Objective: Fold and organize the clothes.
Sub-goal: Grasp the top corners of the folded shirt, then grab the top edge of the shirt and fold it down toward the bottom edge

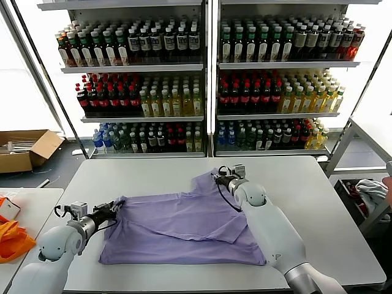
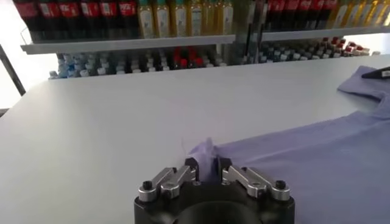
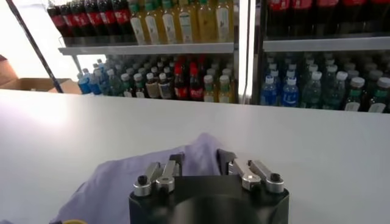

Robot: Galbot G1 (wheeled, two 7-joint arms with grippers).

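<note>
Lavender T-shirt [image 1: 184, 229] lies spread on the white tabletop [image 1: 122, 177], partly folded, with creases running across its middle. One corner reaches toward the far side of the tabletop; the opposite end lies near the front edge.

Left gripper [image 1: 116, 207] sits low at the shirt's left edge. In the left wrist view its jaws are closing on a small pinch of the fabric [image 2: 206, 159], which rises in a ridge between them.

Right gripper [image 1: 217, 177] is at the shirt's far corner, its arm lying across the shirt's right side. In the right wrist view its jaws [image 3: 201, 164] stand narrowly apart with a hump of lavender cloth gathered between them, not yet gripped.

Shelves of bottled drinks [image 1: 202, 79] stand behind the tabletop. A cardboard box [image 1: 27, 150] rests on the floor to the left, and orange fabric [image 1: 12, 239] lies on a side table.
</note>
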